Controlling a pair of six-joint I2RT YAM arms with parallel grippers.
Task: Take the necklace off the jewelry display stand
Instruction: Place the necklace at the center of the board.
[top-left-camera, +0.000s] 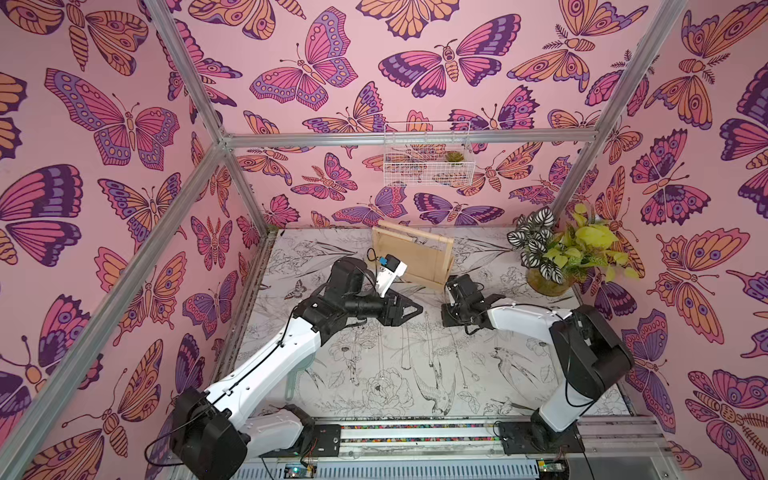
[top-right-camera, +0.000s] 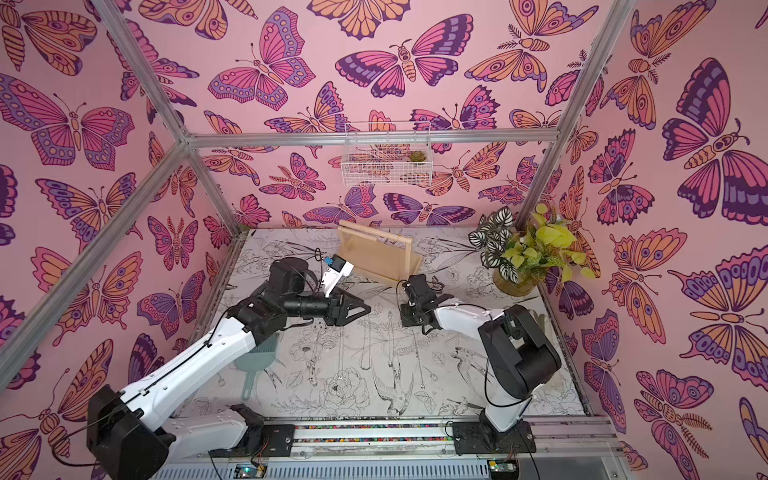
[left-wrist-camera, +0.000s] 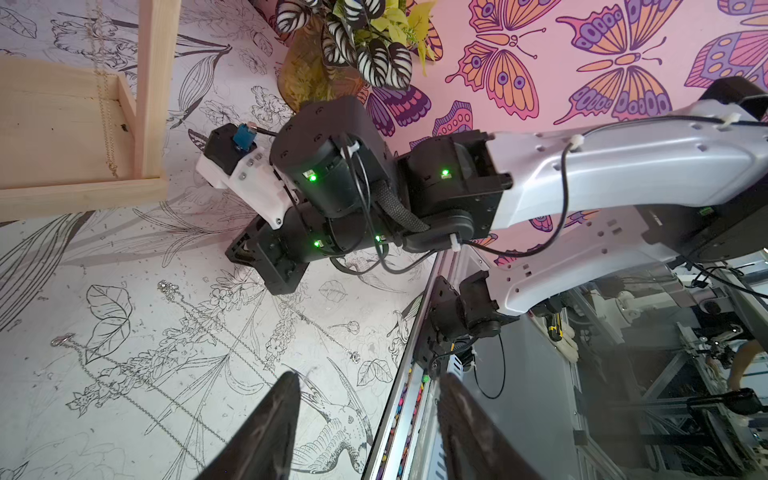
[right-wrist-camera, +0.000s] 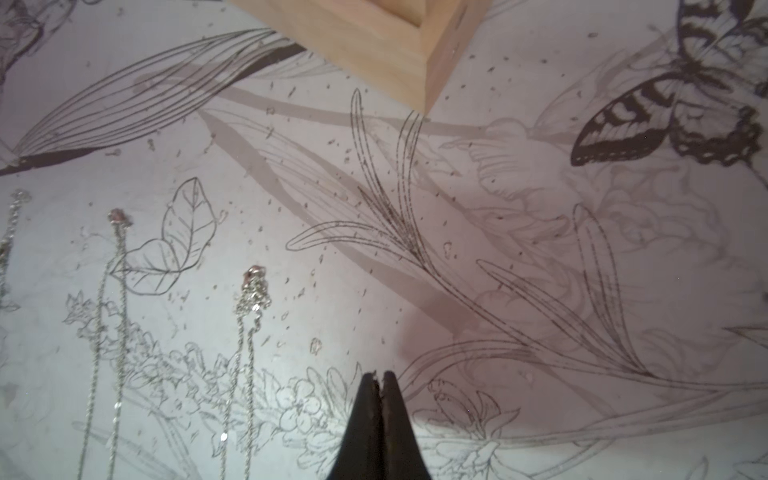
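left hand (left-wrist-camera: 370, 376) gapes empty over the mat (left-wrist-camera: 83, 257), right hand (right-wrist-camera: 379, 374) pinched closed near the jewelry display stand (right-wrist-camera: 353, 37) corner.

Glossy white shells (top-left-camera: 266, 365), black joints (top-left-camera: 590, 353) — thin black cables (left-wrist-camera: 562, 187), green lights (left-wrist-camera: 313, 178).

A pale, unpainted wooden jewelry display stand (top-left-camera: 415, 259) sits at the back of the table, near the middle, turned askew to the table's edges. It has a flat rectangular base board, side uprights and a top crossbar. In the left wrist view a fine gold-coloured necklace (left-wrist-camera: 104, 99) hangs on it, its chain trailing across the base board
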